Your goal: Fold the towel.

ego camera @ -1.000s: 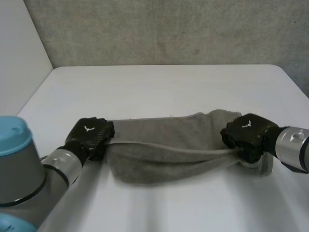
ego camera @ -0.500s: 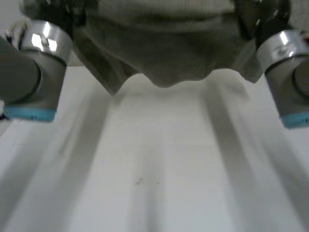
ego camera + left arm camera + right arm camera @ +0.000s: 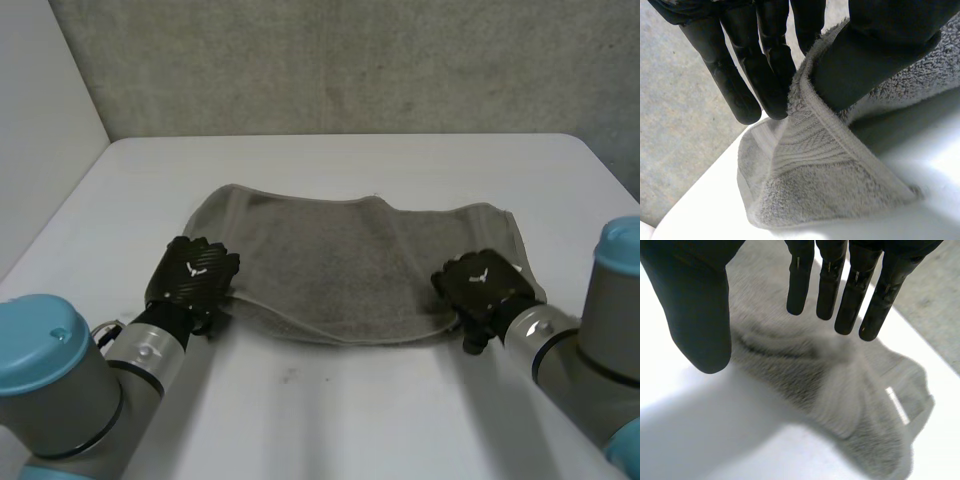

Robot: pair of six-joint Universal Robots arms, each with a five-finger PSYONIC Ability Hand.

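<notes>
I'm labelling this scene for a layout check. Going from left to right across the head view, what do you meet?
In order: left arm's light-blue cap → black left hand → grey terry towel → black right hand → right arm's light-blue cap.

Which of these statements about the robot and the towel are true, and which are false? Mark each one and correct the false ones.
1. The towel lies on the white table. True.
2. The left hand pinches the towel's edge between its thumb and fingers. True.
3. The right hand grips the towel tightly. False: its fingers are straight and hold nothing, and the towel lies beneath them.
4. The two hands touch each other. False: they are apart, at opposite ends of the towel's near edge.
</notes>
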